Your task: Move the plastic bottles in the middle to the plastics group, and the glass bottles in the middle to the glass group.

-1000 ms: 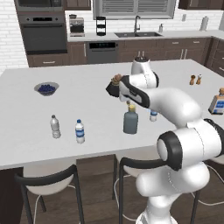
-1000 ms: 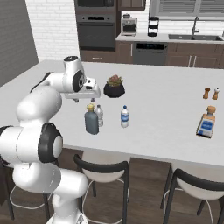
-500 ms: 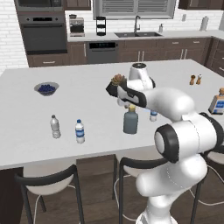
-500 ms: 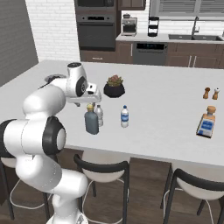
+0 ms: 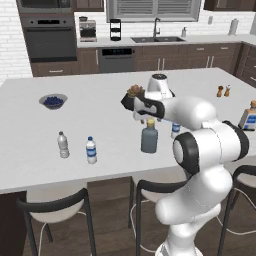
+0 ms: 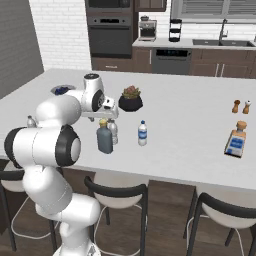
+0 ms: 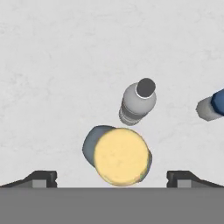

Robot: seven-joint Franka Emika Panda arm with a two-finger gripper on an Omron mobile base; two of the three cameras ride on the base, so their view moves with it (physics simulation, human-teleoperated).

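Claw of mine hangs released, its two dark tips spread wide at the bottom of the hand view, straight above the grey-blue glass bottle, whose tan stopper sits between them and a little up the picture. That bottle stands upright on the white island counter, in the middle cluster; in the right base view it is the squat dark one, just below my wrist.

At about 1 o'clock from the stopper in the hand view, just beside it, stands the plain water bottle; whether the two touch I cannot tell. At 2 o'clock, well apart, the blue-labelled water bottle pokes in from the edge.

My judgement on handling: glass will be heavy for its size, rigid, smooth and apt to slip, and it would not forgive a fall. I would close on the short neck just under the stopper, or on the upper body, squarely and firmly, keeping the far tip clear of the plain bottle. Its home, the pale bottle with the tan cap, lies far off on the counter.
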